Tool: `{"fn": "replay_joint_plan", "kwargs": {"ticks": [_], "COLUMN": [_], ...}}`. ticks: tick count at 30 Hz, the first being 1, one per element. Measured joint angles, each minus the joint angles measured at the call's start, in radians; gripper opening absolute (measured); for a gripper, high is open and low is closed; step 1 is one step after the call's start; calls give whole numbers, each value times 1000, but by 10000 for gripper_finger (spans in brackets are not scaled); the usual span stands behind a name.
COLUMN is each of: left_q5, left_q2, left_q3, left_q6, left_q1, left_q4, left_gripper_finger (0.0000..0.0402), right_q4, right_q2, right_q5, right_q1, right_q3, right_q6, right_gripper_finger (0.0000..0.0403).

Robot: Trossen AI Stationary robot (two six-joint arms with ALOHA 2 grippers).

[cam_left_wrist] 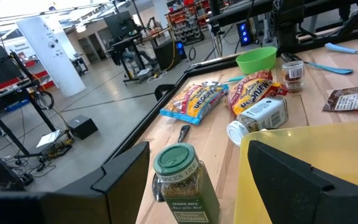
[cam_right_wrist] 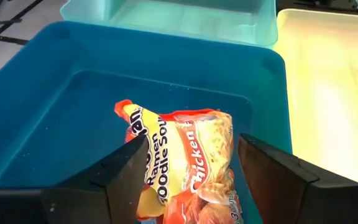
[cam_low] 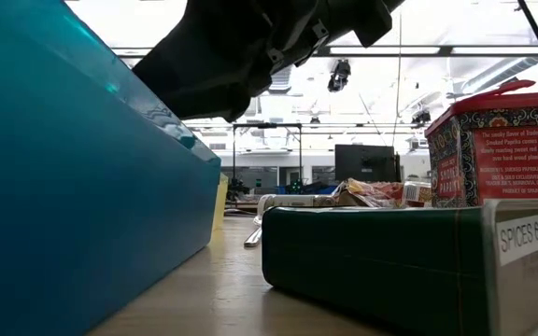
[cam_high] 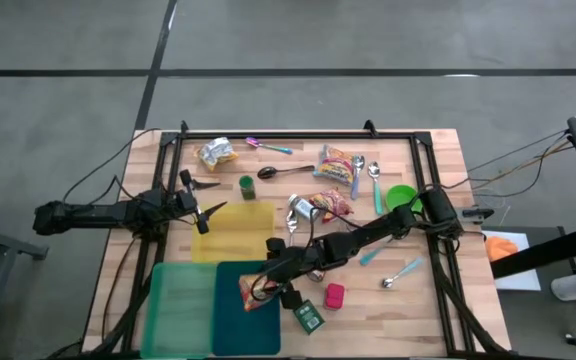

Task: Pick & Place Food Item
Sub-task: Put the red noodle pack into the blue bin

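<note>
Wooden table (cam_high: 438, 300); right hand (cam_right_wrist: 188, 171) wide over ramen packet (cam_right_wrist: 185, 162) in blue bin (cam_right_wrist: 55, 99).

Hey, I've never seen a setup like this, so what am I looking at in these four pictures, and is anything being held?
These are two dark robot arms at a wooden table, each ending in a two-finger gripper. One picture looks straight down from above, one sits at table-top height, and one comes from a camera on each wrist. Scattered on the table are snack packets, spoons, a green bowl, spice tins and jars, plus three trays: yellow, light green and a blue tray. The right gripper is over the blue tray with its fingers open; a ramen noodle packet lies in the tray between them, so it looks released. The left gripper waits open near the yellow tray, holding nothing.
</note>
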Motion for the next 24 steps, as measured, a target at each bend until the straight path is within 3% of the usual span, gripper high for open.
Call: {"fn": "replay_joint_plan", "kwargs": {"ticks": [11,24], "left_q5": [0,-1], "left_q2": [0,1], "left_q3": [0,0], "left_q6": [0,0], "left_q1": [0,0], "left_q4": [0,0], "left_gripper_finger": [275,275], "right_q4": [-19,-277], "right_q2": [-57,-194], "right_q5": [64,493], "right_q1": [1,21], "right_q3": [-1,-21], "right_q6": [-106,-220], "right_gripper_finger": [254,254]}}
